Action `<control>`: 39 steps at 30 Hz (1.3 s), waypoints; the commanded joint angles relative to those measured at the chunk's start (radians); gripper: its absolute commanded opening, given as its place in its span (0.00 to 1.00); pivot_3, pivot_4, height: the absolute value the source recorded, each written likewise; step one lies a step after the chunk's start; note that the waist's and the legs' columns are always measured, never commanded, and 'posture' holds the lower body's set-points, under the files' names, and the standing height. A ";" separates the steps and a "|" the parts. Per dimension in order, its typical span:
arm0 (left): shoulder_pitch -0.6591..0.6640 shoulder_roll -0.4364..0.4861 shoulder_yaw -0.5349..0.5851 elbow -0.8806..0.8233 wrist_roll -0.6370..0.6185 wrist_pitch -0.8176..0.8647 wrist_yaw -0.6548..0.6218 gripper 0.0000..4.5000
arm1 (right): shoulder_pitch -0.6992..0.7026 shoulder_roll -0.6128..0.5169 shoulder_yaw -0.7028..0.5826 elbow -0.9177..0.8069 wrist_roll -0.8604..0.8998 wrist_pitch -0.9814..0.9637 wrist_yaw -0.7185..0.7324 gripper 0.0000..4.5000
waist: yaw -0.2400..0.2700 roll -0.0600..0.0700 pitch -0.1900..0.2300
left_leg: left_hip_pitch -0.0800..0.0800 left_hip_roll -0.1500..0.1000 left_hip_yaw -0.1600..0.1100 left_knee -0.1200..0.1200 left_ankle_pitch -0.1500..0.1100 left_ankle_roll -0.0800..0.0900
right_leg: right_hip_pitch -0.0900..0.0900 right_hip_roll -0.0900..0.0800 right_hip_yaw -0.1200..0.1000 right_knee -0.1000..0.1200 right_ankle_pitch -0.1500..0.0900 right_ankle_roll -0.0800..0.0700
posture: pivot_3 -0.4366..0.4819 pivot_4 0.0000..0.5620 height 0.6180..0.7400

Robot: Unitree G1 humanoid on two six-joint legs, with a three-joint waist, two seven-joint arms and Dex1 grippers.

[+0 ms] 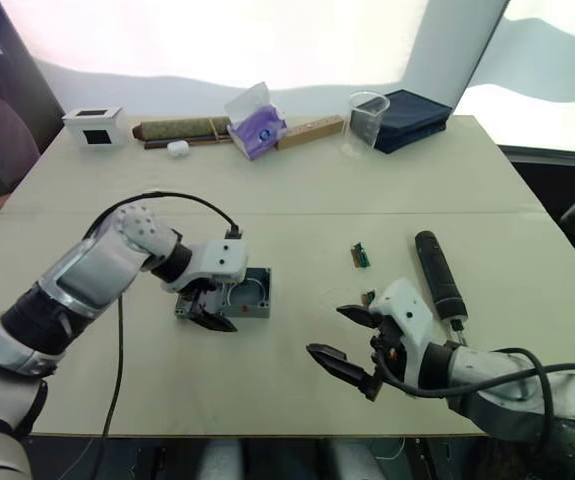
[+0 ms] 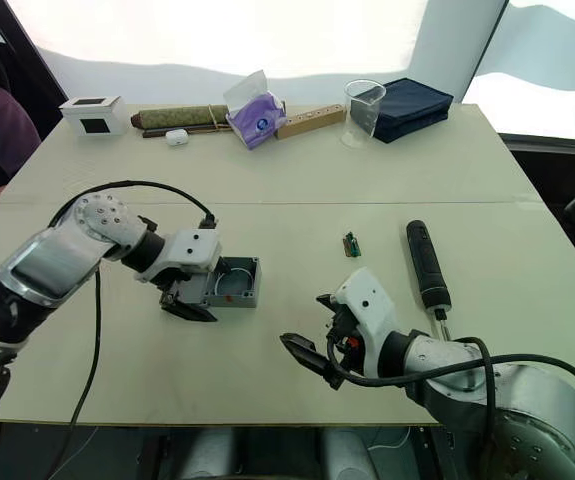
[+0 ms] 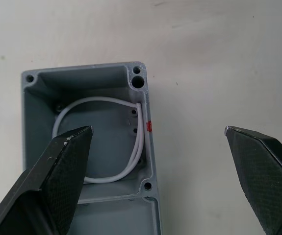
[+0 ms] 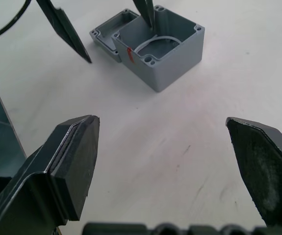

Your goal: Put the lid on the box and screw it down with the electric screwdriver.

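The box (image 4: pixel 163 46) stood open-topped on the desk (image 1: pixel 297 190), near its left-centre, a white wire loop inside and a red mark on one wall. The lid (image 4: pixel 109 32) lay flat, touching the box's side. The left claw (image 2: pixel 189 303) hung over both with its jaws spread, one finger (image 3: pixel 57 176) above the box's hollow, gripping nothing. The right claw (image 1: pixel 349 340) hovered near the front edge, spread wide and empty. The electric screwdriver (image 1: pixel 439 274) lay on the desk just beyond the right claw.
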 commanded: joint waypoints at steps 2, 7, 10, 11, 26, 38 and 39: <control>-0.001 -0.036 -0.008 0.011 0.053 -0.020 0.006 0.99 | 0.019 0.039 -0.019 -0.039 -0.044 -0.013 -0.007 0.99 | 0.001 0.000 0.000 | -0.002 0.000 -0.001 0.002 0.000 0.000 | -0.001 0.000 -0.001 0.000 0.000 0.000 | 0.48 0.27 0.97; 0.023 -0.083 -0.038 0.028 0.113 -0.028 0.035 0.84 | 0.038 0.075 -0.031 -0.047 -0.073 -0.012 -0.015 1.00 | 0.000 0.000 0.000 | -0.002 0.000 -0.002 0.002 0.000 0.000 | -0.001 0.000 -0.001 0.000 0.000 0.000 | 0.48 0.27 0.97; 0.030 -0.111 -0.043 0.038 0.143 -0.031 0.057 0.57 | 0.047 0.090 -0.040 -0.054 -0.081 -0.007 -0.022 1.00 | 0.000 0.000 0.000 | -0.002 0.000 -0.002 0.002 0.000 0.000 | -0.001 0.000 -0.001 0.000 0.000 0.000 | 0.48 0.27 0.97; 0.031 -0.117 -0.041 0.038 0.145 -0.026 0.056 0.48 | 0.046 0.093 -0.041 -0.055 -0.082 -0.005 -0.024 1.00 | 0.000 0.000 0.000 | -0.003 0.000 -0.002 0.002 0.000 0.000 | -0.001 0.000 -0.001 0.001 0.000 0.000 | 0.48 0.27 0.97; -0.070 -0.193 -0.001 0.120 0.144 -0.164 -0.015 0.01 | 0.110 0.086 -0.085 -0.084 -0.063 0.028 -0.011 1.00 | 0.003 0.001 -0.001 | -0.003 0.000 -0.004 0.003 0.000 0.000 | 0.000 0.000 -0.003 0.001 0.000 0.000 | 0.48 0.27 0.97; -0.217 -0.341 -0.118 0.445 0.172 -0.586 -0.202 0.01 | 0.189 0.095 -0.101 -0.087 -0.140 0.013 0.023 1.00 | -0.001 0.001 -0.001 | -0.003 0.000 -0.007 0.003 0.000 0.000 | 0.000 0.002 -0.003 0.001 0.000 0.000 | 0.48 0.27 0.97; -0.220 -0.356 -0.124 0.469 0.183 -0.603 -0.202 0.01 | 0.200 0.102 -0.100 -0.091 -0.151 0.011 0.019 1.00 | 0.000 0.001 -0.001 | -0.004 0.000 -0.008 0.003 0.000 0.000 | 0.000 0.002 -0.003 0.001 0.000 0.000 | 0.48 0.27 0.97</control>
